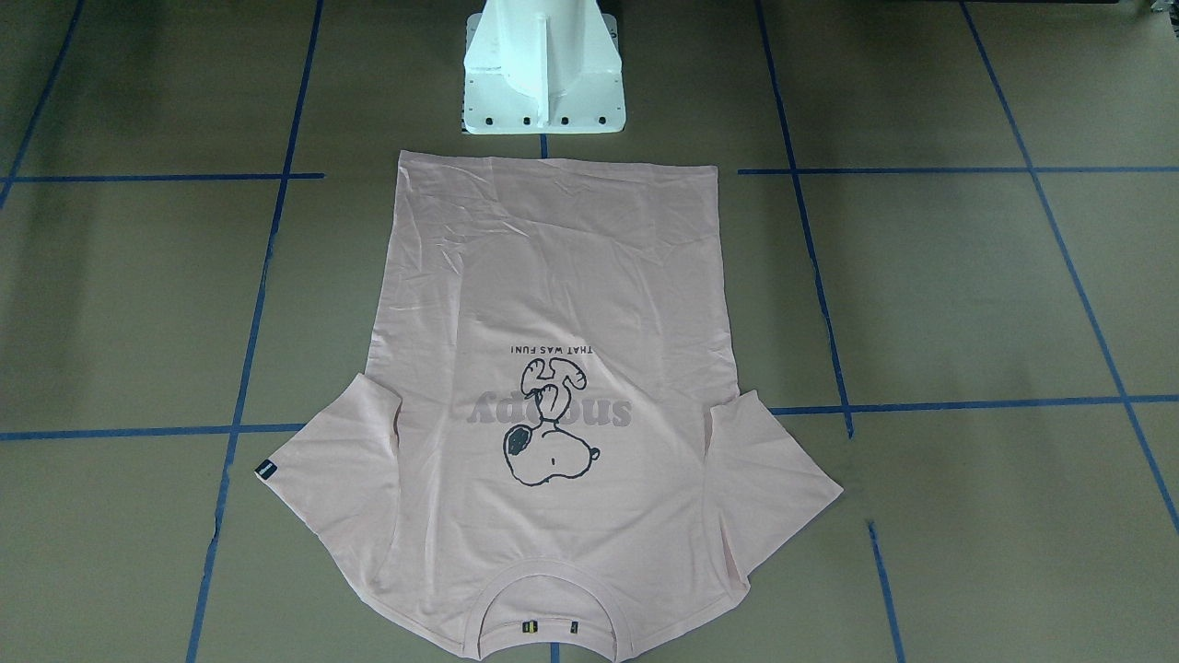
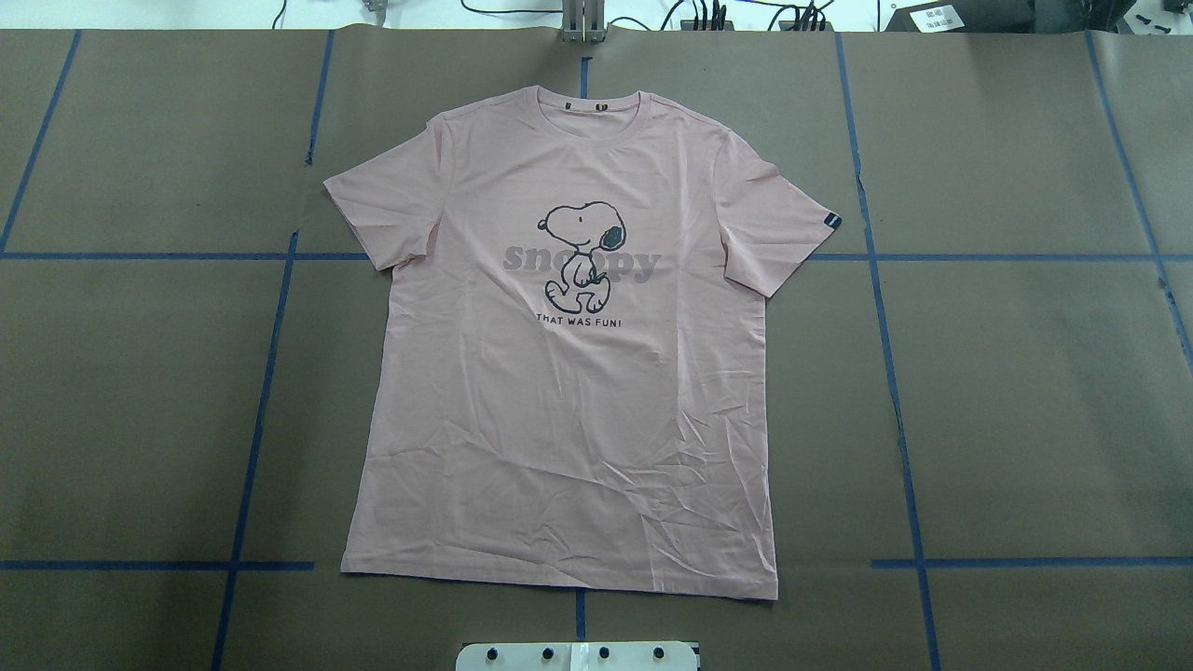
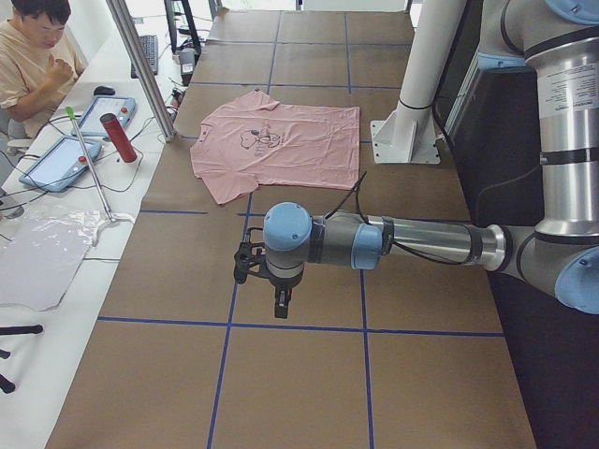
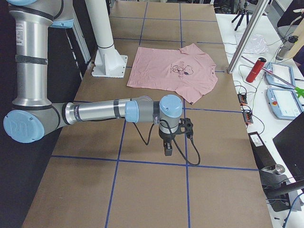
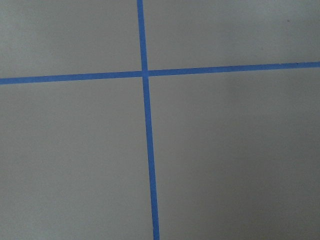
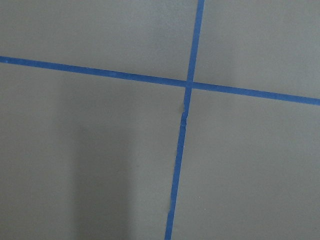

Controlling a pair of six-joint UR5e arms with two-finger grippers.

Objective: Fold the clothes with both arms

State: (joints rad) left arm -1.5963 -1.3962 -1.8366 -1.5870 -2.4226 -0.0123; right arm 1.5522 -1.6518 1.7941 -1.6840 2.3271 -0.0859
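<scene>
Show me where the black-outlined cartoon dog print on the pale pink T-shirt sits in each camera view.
Front-facing: black-outlined cartoon dog print lower centre, upside down, on the pale pink T-shirt.
Overhead: print upper centre, upright.
Exterior left: print small, upper middle.
Exterior right: print small, upper right of centre.
Left wrist: not in it.
Right wrist: not in it.
Shared landmark: white pedestal base, beside the shirt's hem.

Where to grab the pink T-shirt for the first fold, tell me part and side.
Probably the two hem corners: the T-shirt lies flat, print up, hem toward the white pedestal. Left gripper takes the left corner, right gripper the right corner, each from its own outer side.
</scene>
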